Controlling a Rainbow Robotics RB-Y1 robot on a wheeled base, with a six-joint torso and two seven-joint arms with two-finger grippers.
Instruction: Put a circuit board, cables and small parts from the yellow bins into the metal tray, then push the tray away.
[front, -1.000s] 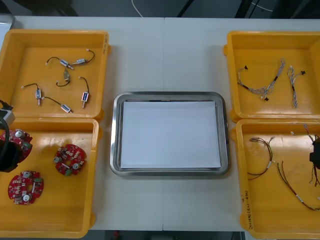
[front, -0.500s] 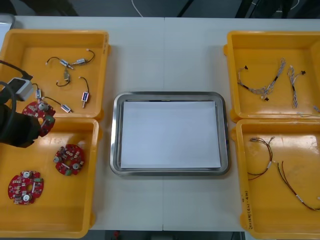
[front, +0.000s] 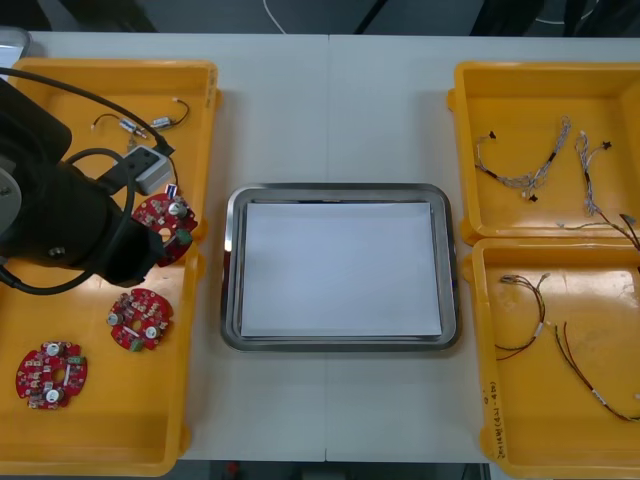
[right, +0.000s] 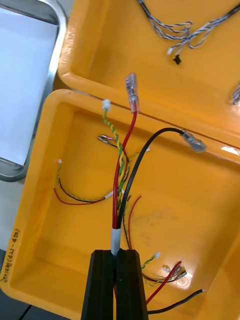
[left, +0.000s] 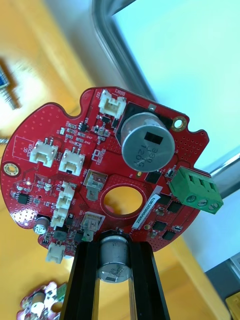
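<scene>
Tray (front: 232, 300) is bare, nothing delivered; your left gripper (left: 114, 255), jaws clamped on a circuit board (front: 165, 225), hangs at its nine o'clock; your right gripper (right: 117, 260), jaws pinching cables (right: 122, 165), sits over the four-o'clock bin (right: 200, 210); small parts (front: 160, 123) and the push remain.

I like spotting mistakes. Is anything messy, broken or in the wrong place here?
Nothing stands out. The left gripper holds one red circuit board near the metal tray, the right gripper holds a cable bundle above a yellow bin, and the rest lies tidily in the bins.
</scene>
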